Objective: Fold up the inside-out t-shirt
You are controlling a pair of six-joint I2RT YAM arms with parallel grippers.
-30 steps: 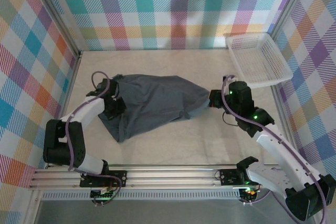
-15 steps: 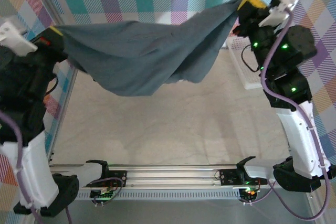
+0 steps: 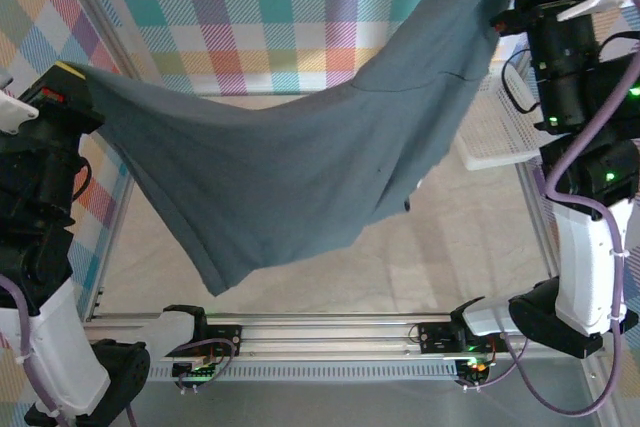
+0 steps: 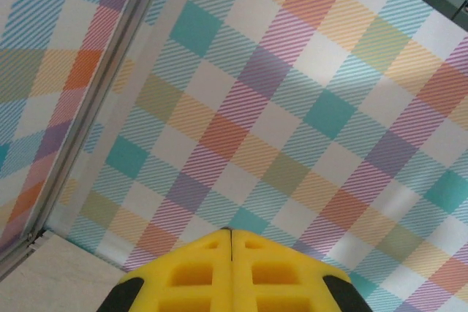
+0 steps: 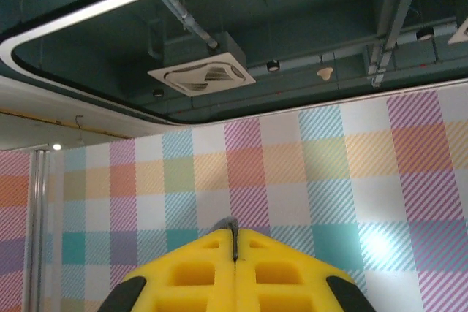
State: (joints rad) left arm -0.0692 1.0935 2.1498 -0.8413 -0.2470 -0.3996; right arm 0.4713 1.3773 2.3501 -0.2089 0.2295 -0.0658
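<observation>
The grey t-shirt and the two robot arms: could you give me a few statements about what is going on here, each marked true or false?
1. The t-shirt hangs in the air, stretched between the two arms. True.
2. The left gripper and the right gripper are wide open. False: both are shut on the t-shirt's edges.
3. Part of the t-shirt sits in the white basket. False: the t-shirt is held up in the air, not in the basket at the table's far right.
4. The walls around the table are checked in pastel colours. True.
</observation>
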